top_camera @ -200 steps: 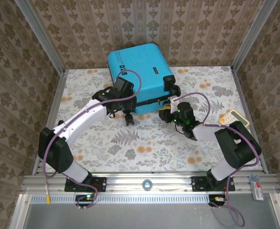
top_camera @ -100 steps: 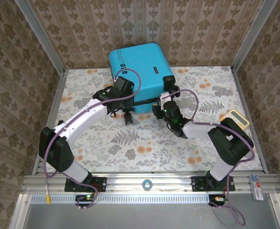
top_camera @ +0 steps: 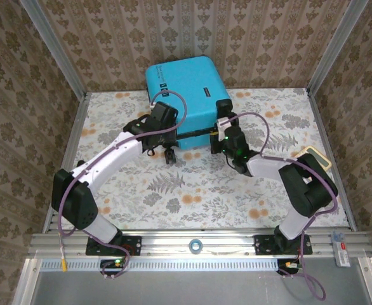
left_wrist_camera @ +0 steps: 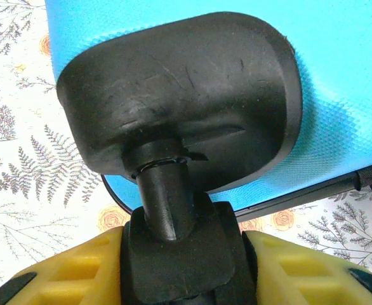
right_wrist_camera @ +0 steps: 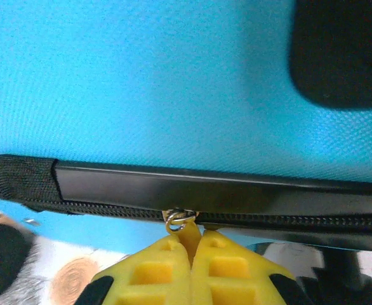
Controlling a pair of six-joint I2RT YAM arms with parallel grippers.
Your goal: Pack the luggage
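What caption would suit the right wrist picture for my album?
The right claw pinches the zipper pull on the closed turquoise luggage.

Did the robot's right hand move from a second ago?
Yes. The right gripper went up the picture, closer to the suitcase, and now pinches its zipper pull.

The right gripper (right_wrist_camera: 189, 257) has moved a short way to the near edge of the luggage (top_camera: 186, 86). It stood apart a second ago and is now pinched together on the zipper pull (right_wrist_camera: 181, 222). The left gripper (left_wrist_camera: 183, 270) has drawn in against the spinner wheel (left_wrist_camera: 173, 216) that it was straddling.
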